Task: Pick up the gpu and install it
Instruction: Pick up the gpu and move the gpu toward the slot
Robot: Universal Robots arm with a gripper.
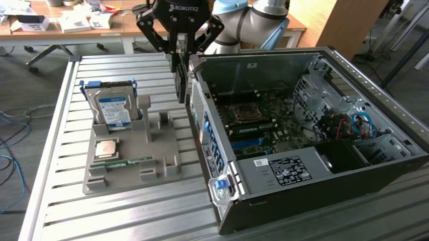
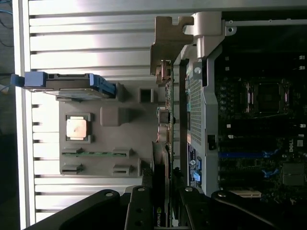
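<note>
My gripper [image 1: 181,56] hangs above the table, just off the open computer case's rear wall, shut on the gpu [image 1: 181,83]. The gpu is a thin dark card held on edge, reaching down from the fingers outside the case, between the case [image 1: 302,135] and the grey parts holder [image 1: 130,150]. In the wrist view the gpu [image 2: 164,120] appears edge-on with its silver bracket [image 2: 168,45] at the far end, running alongside the case's perforated rear panel [image 2: 194,105]. The gripper [image 2: 163,191] clamps it from both sides.
The grey parts holder on the slatted aluminium table [image 1: 80,211] carries a hard drive [image 1: 114,108] with a blue-white label, a square processor [image 1: 107,149] and a green memory stick [image 1: 124,162]. The motherboard [image 1: 258,123] lies exposed inside the case. A desk [image 1: 67,25] with boxes stands behind.
</note>
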